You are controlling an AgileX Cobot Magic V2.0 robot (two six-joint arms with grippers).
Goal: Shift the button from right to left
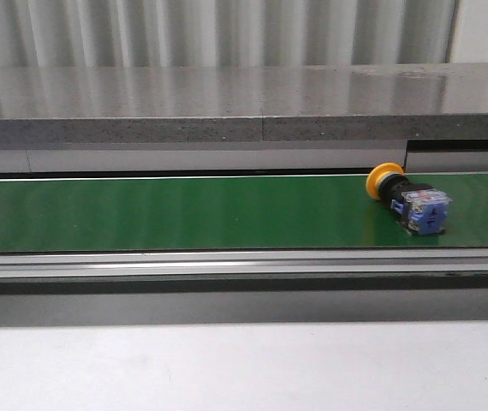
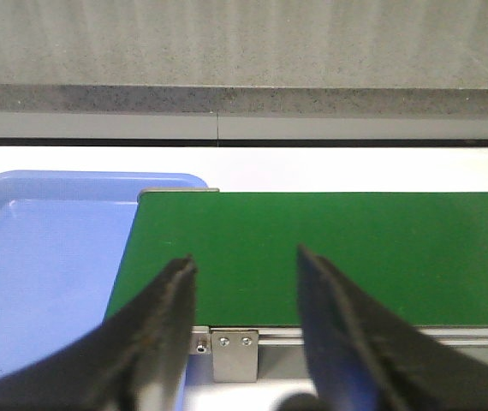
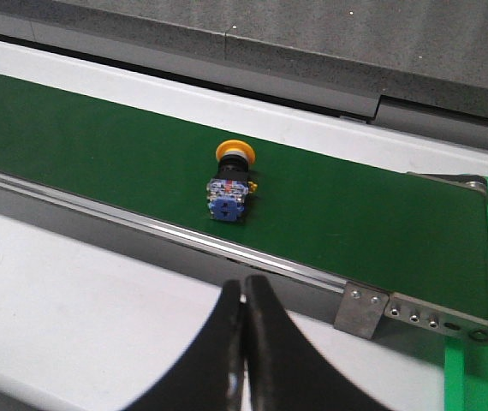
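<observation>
Right gripper (image 3: 246,300): fingers pressed together, holding nothing; it hangs over the table (image 3: 73,291), short of the belt's near rail and well apart from the button.
Left gripper (image 2: 244,287): fingers spread apart, empty; positioned over the left end of the belt, with a blue tray (image 2: 38,257) just beyond that end.
Button (image 1: 407,199): lies on its side on the right part of the green belt (image 1: 158,212), yellow cap toward the far edge, blue-and-clear block toward the near edge.
Handling (judgement): light, rigid plastic; the round cap is likely to roll or slip.
Grasp point (judgement): across the flat sides of the block or the black collar, not the cap.
Surface: smooth green belt between metal rails; pale table in front.
Room: grey stone-like ledge behind the belt; corrugated wall (image 1: 227,30) beyond.
</observation>
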